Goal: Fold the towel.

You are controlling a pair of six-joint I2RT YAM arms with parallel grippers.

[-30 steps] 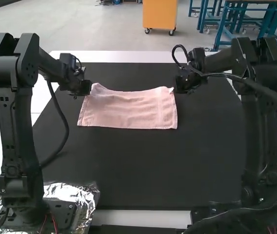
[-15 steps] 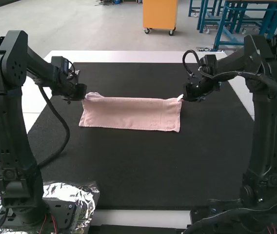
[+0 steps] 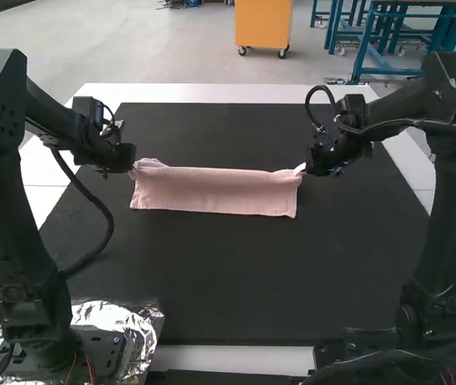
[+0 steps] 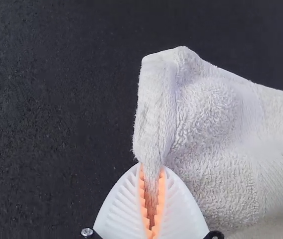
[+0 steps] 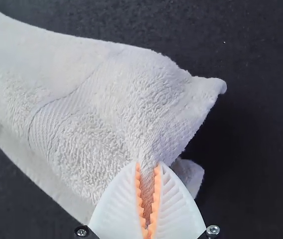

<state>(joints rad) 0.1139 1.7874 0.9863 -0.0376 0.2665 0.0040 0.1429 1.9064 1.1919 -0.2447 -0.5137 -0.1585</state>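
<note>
Black surface (image 3: 236, 289), towel (image 3: 216, 192) looks slimmer than before, left tool (image 4: 152, 167) and right tool (image 5: 148, 165) pinching its ends, so fold's probably nearly down.

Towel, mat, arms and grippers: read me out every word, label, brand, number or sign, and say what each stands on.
No text can be read on any of them.
Towel: none.
White bit at its end by the right gripper: too small to tell.
Black mat: none.
Left arm, right arm, left gripper: none legible.
</note>
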